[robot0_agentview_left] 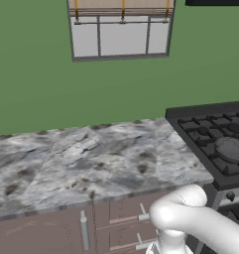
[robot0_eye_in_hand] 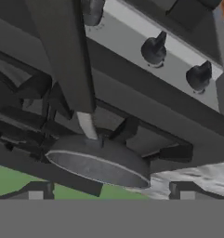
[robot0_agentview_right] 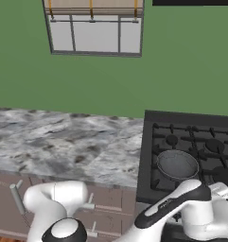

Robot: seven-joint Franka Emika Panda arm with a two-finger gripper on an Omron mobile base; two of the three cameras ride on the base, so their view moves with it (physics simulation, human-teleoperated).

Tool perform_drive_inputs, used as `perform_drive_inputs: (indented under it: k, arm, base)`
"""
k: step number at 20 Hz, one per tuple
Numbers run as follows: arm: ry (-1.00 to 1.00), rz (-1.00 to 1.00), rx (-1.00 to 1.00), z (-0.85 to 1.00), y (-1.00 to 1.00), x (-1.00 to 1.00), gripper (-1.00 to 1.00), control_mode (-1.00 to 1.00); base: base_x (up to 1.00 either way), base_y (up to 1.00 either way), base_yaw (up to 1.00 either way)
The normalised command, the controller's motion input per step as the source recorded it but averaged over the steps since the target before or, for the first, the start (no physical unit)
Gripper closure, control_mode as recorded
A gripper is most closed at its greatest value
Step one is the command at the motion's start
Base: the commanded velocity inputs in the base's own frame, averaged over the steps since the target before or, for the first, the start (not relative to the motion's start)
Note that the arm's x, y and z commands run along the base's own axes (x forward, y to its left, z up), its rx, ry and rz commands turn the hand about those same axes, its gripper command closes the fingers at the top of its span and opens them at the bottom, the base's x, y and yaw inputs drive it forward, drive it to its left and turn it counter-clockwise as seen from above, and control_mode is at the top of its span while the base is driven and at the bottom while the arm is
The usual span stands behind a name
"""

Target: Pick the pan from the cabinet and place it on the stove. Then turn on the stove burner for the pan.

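- Dark grey metal pan (robot0_agentview_right: 177, 164) sitting on the stove (robot0_agentview_right: 191, 142), over a front-left burner (robot0_agentview_left: 233, 149), ringed by iron grate prongs.
- Pointing up-side-down in hand view: pan (robot0_eye_in_hand: 99, 160) hanging below its thin straight handle (robot0_eye_in_hand: 67, 56), handle running toward the camera.
- Gripper (robot0_eye_in_hand: 108, 190) standing wide apart, tips either side of the pan rim, gripping nothing; handle lying free away from them.
- Judging pan as rigid, fairly heavy for its size, smooth and a bit slippery; not fragile.
- Best hold looking like the handle near its root, though lifting no longer needed.
- Placing step judged done; knob turning left.
- Small dark rounded knobs (robot0_eye_in_hand: 155, 46) lining a pale grey front panel, pinchable across their ridges.
- Marbled grey-white stone counter (robot0_agentview_left: 81, 158) lying beside the stove, matte looking.
- Mauve-brown drawer fronts (robot0_agentview_left: 126, 213) with silver bar handles sitting under the counter.
- Flat green wall and a pale paned window (robot0_agentview_left: 121, 34) behind.
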Motion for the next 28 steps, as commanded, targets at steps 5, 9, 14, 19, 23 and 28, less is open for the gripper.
perform_drive_inputs:
  k: [5, 9, 14, 19, 23, 28]
  arm:
    - [-0.21, 0.00, 0.00, 0.05, 0.62, -0.52, -1.00, -1.00]
    - [-0.08, 0.00, 0.08, -0.34, 0.81, -0.36, -1.00, -1.00]
    - [-0.07, 0.00, 0.12, -0.28, 0.72, -0.07, -1.00, -1.00]
    - [-0.14, 0.00, 0.11, -0.28, 0.42, -0.01, -1.00, -1.00]
    - [-0.19, 0.00, 0.07, -0.32, 0.12, -0.01, -1.00, -1.00]
    - [-0.11, -0.01, 0.01, -0.38, 0.07, 0.00, -1.00, -1.00]
  base:
    - [0.00, 0.00, 0.00]
    - [0.00, 0.00, 0.00]
    - [0.00, 0.00, 0.00]
    - [0.00, 0.00, 0.00]
    - [0.00, 0.00, 0.00]
    - [0.00, 0.00, 0.00]
